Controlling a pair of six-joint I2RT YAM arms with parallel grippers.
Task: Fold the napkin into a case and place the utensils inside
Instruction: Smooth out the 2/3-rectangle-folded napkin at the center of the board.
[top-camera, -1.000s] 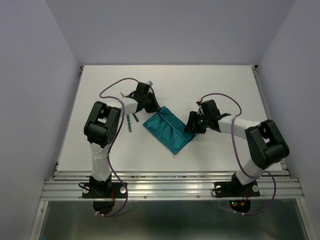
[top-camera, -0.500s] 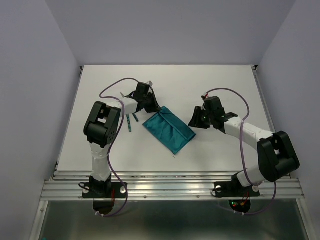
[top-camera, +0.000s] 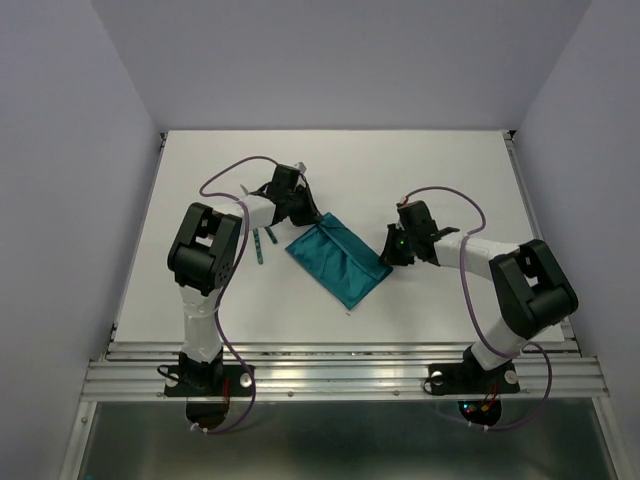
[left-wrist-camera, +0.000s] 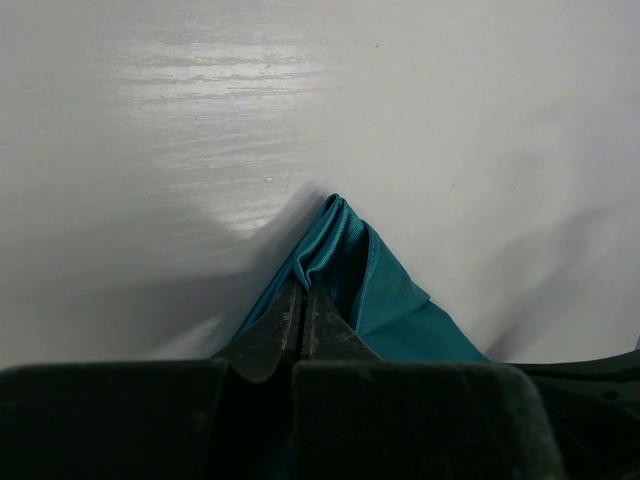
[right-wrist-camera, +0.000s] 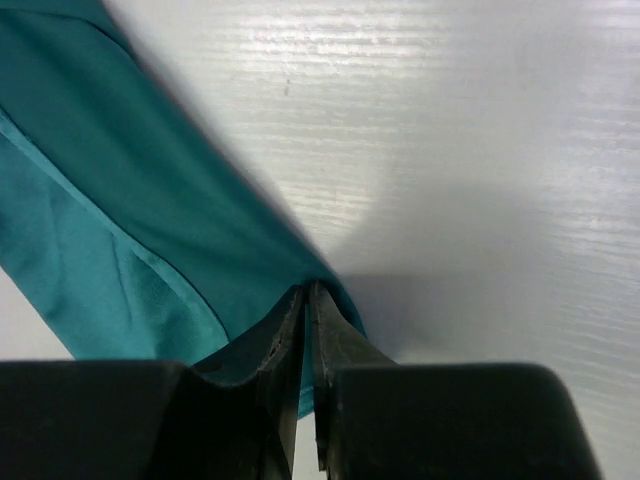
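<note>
Lying folded on the table (top-camera: 420, 170), the napkin (top-camera: 337, 262) is being pinched at two corners. The left gripper (left-wrist-camera: 303, 290) is clamping its far corner; the right gripper (right-wrist-camera: 306, 292) is clamping its right corner.

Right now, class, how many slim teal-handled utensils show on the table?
2: one longer utensil and one shorter utensil, side by side left of the teal-green cloth napkin; more may be hidden.
</note>
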